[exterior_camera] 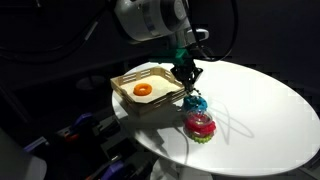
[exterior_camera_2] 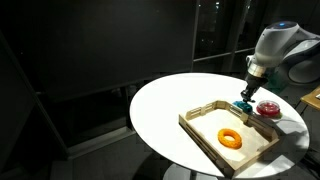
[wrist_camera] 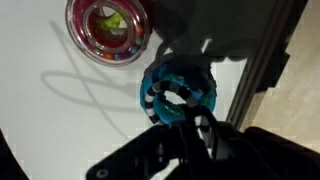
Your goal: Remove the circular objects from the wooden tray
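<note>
The orange ring [exterior_camera: 142,90] lies flat in the wooden tray [exterior_camera: 130,76], and shows in both exterior views [exterior_camera_2: 231,138], as does the tray's rim [exterior_camera_2: 205,108]. My gripper [exterior_camera: 186,76] hangs just past the tray's edge over the white table [exterior_camera_2: 245,95]. In the wrist view the gripper [wrist_camera: 203,130] looks shut on the black-and-white speckled ring [wrist_camera: 151,100], which hangs right over the teal ring [wrist_camera: 178,75]. Whether the two rings touch I cannot tell. The tray's edge [wrist_camera: 265,60] runs along the right of the wrist view.
The teal ring [exterior_camera: 195,103] and the pink-and-green ring [exterior_camera: 200,125] sit on the round white table [exterior_camera: 260,110] beside the tray. The pink-and-green ring also shows in the wrist view [wrist_camera: 108,28]. The tray stands near the table's edge; the surroundings are dark.
</note>
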Robot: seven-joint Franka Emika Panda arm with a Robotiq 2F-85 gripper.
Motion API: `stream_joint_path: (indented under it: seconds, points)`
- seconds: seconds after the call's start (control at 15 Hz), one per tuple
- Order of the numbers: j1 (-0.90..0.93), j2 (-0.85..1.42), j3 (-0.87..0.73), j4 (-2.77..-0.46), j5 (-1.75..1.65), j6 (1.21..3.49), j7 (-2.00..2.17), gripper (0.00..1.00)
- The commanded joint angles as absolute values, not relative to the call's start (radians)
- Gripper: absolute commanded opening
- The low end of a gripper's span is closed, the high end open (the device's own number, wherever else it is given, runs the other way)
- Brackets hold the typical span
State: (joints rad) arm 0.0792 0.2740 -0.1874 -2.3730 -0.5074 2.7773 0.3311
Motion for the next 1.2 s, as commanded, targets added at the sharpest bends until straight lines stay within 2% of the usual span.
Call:
stream_joint_path:
  seconds: [0.0,0.07,0.53,0.6,1.13]
  points:
    - [0.107,0.302,-0.204,-2.347,-0.51,2.747,0.347,0.2]
    - [0.11,0.305,-0.205,-2.348,-0.506,2.745,0.343,0.4]
    - [0.079,0.255,-0.147,-2.373,-0.392,2.722,0.249,0.93]
    - [0.072,0.241,-0.132,-2.377,-0.354,2.716,0.22,0.98]
    - [0.026,0.134,0.017,-2.391,-0.044,2.63,-0.054,1.0]
